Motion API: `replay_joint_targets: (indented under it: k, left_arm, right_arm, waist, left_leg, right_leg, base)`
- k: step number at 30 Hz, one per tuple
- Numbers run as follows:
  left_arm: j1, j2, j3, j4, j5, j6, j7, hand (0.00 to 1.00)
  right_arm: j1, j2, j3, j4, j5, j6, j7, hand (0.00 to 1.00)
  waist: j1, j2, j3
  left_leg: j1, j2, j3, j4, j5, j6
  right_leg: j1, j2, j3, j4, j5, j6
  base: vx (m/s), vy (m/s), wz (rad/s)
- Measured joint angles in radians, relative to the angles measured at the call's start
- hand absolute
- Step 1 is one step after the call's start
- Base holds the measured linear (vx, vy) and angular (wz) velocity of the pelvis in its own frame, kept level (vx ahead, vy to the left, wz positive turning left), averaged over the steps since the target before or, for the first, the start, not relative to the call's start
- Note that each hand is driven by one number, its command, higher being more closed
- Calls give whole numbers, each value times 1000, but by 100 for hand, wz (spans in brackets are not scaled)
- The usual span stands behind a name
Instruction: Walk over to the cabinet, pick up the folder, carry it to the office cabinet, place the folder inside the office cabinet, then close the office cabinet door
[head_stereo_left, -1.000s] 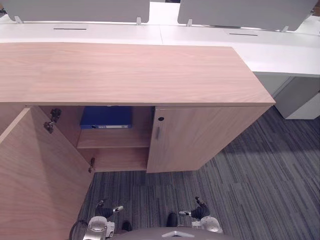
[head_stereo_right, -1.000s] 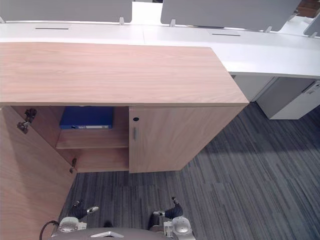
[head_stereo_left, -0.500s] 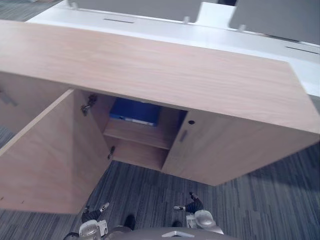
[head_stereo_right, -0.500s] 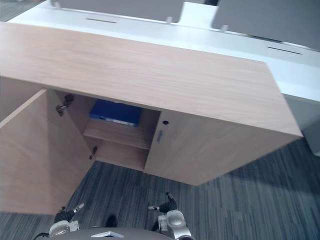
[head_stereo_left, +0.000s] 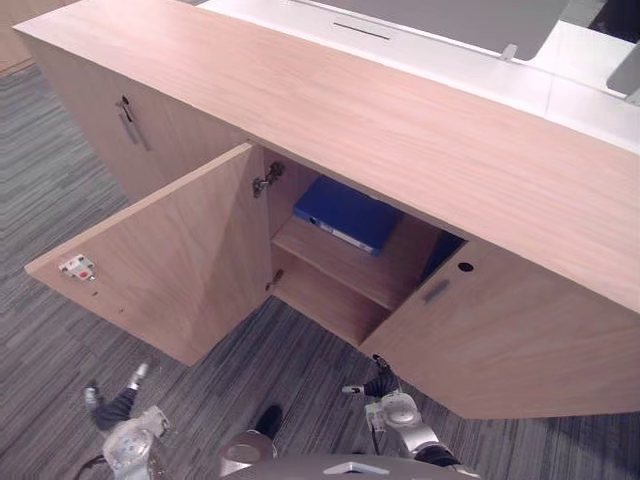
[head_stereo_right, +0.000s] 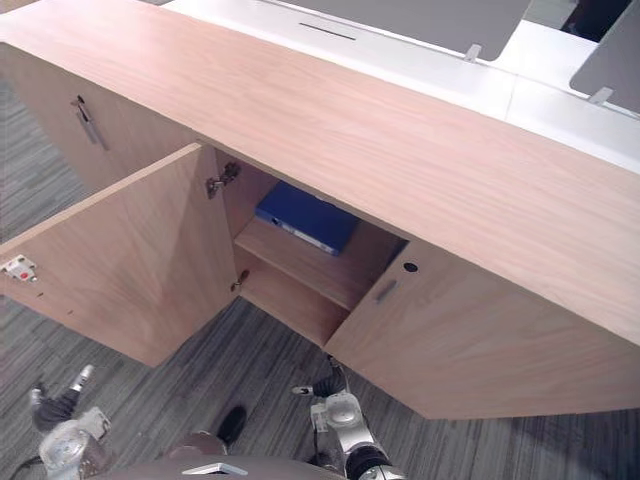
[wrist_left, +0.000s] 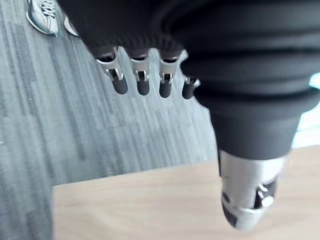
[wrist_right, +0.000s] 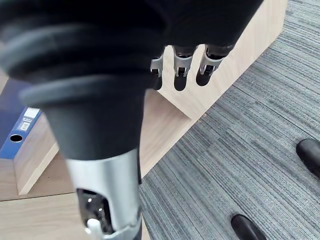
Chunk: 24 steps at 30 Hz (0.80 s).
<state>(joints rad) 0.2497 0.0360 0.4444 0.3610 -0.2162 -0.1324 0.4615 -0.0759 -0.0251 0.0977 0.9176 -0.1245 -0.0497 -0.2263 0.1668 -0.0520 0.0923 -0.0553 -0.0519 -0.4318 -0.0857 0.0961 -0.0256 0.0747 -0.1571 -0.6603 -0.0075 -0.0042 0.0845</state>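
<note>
A: Setting?
B: Grey striped carpet in front; a white worktop behind a long wooden office cabinet.

A: Far left?
B: Left hand low over the carpet, close to the cabinet's open door. Fingers straight and slightly spread, holding nothing. A person's white shoes on the carpet past them.

A: Next along?
B: Cabinet door swung wide open, a small white catch near its free edge, a metal hinge at the frame.

A: Inside the open compartment?
B: Blue folder lying flat on the upper shelf, labelled spine turned outward. In neither hand.

A: Centre, low down?
B: Right hand above the carpet, near the foot of the cabinet. Fingers relaxed and close side by side, empty; the folder's spine visible past the thumb in the right wrist view.

A: Right of that?
B: Closed door with a small handle and a round keyhole just beside it.
</note>
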Motion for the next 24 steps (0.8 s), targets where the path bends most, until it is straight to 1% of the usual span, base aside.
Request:
replay_joint_targets:
  k: [3, 8, 12, 15, 17, 24]
  left_arm:
    - [-3, 1, 17, -83, 1, -24, 13, 0]
    - [-2, 1, 10, -205, 8, -29, 13, 0]
    - [-3, 5, -55, -275, 86, -29, 12, 0]
    - [-17, 6, -90, -309, 147, -26, 12, 0]
    - [-31, 10, -95, -326, 179, -26, 12, 0]
    - [-26, 35, -73, -351, 181, -26, 24, 0]
  right_arm:
    - [-4, -1, 0, 0, 0, 0, -1, 0]
    - [-3, -3, 20, -1, 0, 0, 0, 0]
    - [7, -4, 22, -2, 0, -1, 0, 0]
    - [24, -4, 21, -1, 0, -1, 0, 0]
    - [36, -5, 21, -1, 0, -1, 0, 0]
    - [47, -21, 18, -1, 0, -1, 0, 0]
  waist:
    - [15, 0, 0]
    - [21, 0, 1]
    - [34, -1, 0]
    - [29, 0, 0]
    - [27, 1, -1]
    - [26, 8, -6]
  left_leg:
    - [-5, -1, -18, 0, 5, -5]
    - [-8, -3, -56, 0, 3, -13]
    - [-11, -4, -65, 0, 6, -17]
    - [-10, -2, -72, 0, 10, -20]
    - [-10, 3, -74, 0, 11, -25]
    - [-11, 22, -54, 0, 7, -39]
  right_leg:
    - [0, -1, -17, 7, -6, 0]
    - [-10, -20, -37, 86, -55, 5]
    - [-36, -43, -36, 164, -97, 4]
    - [-46, -51, -36, 202, -121, 1]
    - [-53, -52, -32, 220, -133, -4]
    - [-81, -49, -8, 259, -152, -17]
  base:
    - [-7, -18, 19]
    - [-19, -29, 23]
    - [-31, -41, 8]
    - [-37, -65, 7]
    - [-48, -91, 0]
    - [-52, -72, -10]
